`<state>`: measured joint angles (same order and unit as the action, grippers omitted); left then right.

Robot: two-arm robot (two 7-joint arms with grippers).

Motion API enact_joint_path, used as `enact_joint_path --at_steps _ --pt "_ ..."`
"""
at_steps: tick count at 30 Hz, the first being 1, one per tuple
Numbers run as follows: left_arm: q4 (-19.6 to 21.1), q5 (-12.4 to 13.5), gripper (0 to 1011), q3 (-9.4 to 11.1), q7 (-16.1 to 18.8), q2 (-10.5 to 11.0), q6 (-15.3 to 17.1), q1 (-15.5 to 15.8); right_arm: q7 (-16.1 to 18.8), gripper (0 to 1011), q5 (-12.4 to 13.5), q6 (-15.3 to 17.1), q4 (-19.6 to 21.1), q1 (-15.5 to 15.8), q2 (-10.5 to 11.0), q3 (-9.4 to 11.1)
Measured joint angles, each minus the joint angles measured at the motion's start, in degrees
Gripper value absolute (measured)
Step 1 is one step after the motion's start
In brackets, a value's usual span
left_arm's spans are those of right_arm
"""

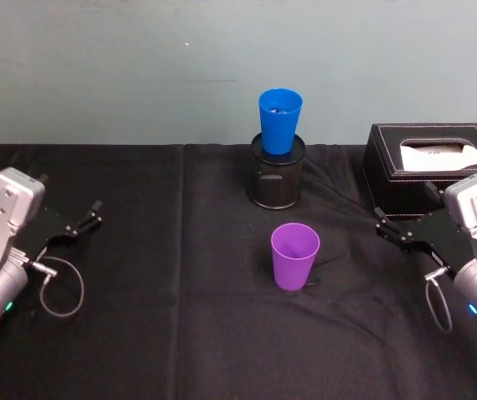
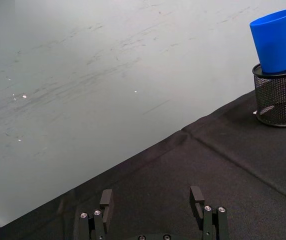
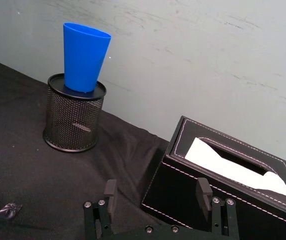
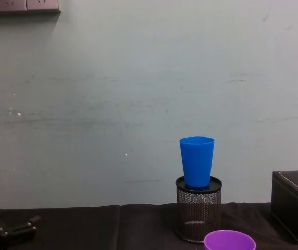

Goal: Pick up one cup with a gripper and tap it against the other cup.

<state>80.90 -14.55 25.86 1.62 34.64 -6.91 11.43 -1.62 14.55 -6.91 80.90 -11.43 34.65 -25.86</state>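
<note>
Right claw (image 1: 382, 223), open and empty, is nearer than the open left claw (image 1: 88, 218) to the upright purple cup (image 1: 295, 255), which stands to its left on the surface (image 1: 180, 292). Blue cup (image 1: 280, 121) stands beyond it on an upturned mesh holder (image 1: 277, 182).

A pale grey-green wall (image 4: 138, 78), marked with faint scuffs and small white specks, fills the background. Below it spreads a black tablecloth (image 1: 138, 333) with one crease running front to back. Grey wall plates (image 4: 21, 5) sit high on the left.
</note>
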Motion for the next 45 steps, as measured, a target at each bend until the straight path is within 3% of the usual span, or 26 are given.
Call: enact_joint_path --at_steps 45 --pt "0.0 0.0 1000 0.0 0.0 0.0 0.0 0.0 0.0 1003 0.0 0.0 0.0 0.0 0.0 0.0"
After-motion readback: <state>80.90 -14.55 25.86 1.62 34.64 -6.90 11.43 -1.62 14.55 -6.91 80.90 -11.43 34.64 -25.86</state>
